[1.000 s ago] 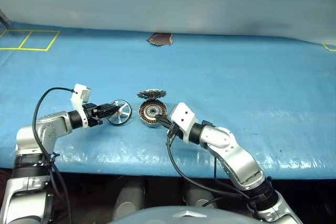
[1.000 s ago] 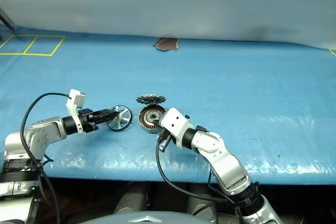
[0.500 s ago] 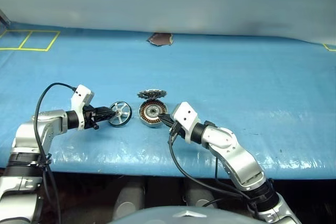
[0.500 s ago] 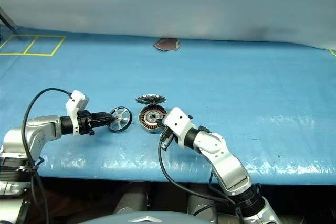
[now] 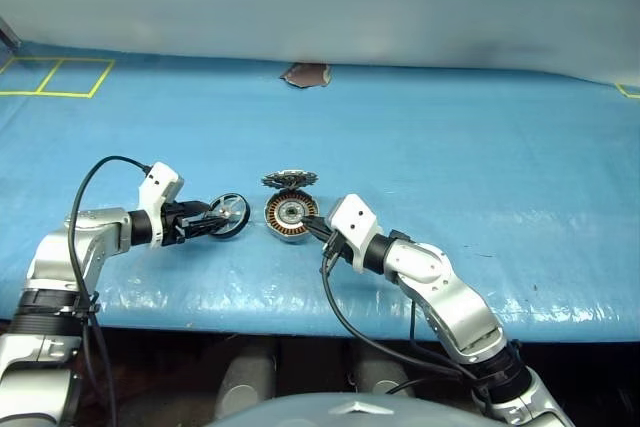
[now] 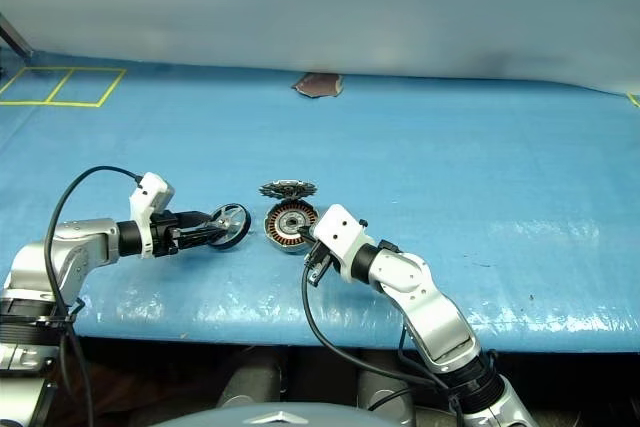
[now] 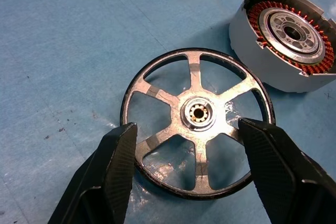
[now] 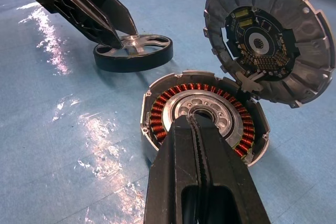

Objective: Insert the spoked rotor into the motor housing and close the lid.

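The rotor (image 7: pixel 196 121) is tilted up off the blue desk (image 5: pixel 480 147), just to the left of the housing (image 5: pixel 290 214) and apart from it. It is a dark ring with six silver spokes running to a small hub with a brass-coloured centre. The left claw (image 7: pixel 191 153) stands open around it, one black finger (image 7: pixel 113 163) on each side of the rim, the fingers bearing on the ring and holding the rotor tilted.

The housing is a short silver cup with a ring of copper windings around a dark hub. Its lid (image 8: pixel 268 35) is hinged up at the far side, showing a dark circuit board inside a finned grey disc. The right claw (image 8: pixel 197 129) is closed, its fingers pressed together with nothing between them, and its tip reaches in over the hub of the housing, inside the ring of windings.

A small brown patch (image 5: pixel 305 74) lies far back on the desk, and yellow tape lines (image 5: pixel 55 77) mark its far left corner.
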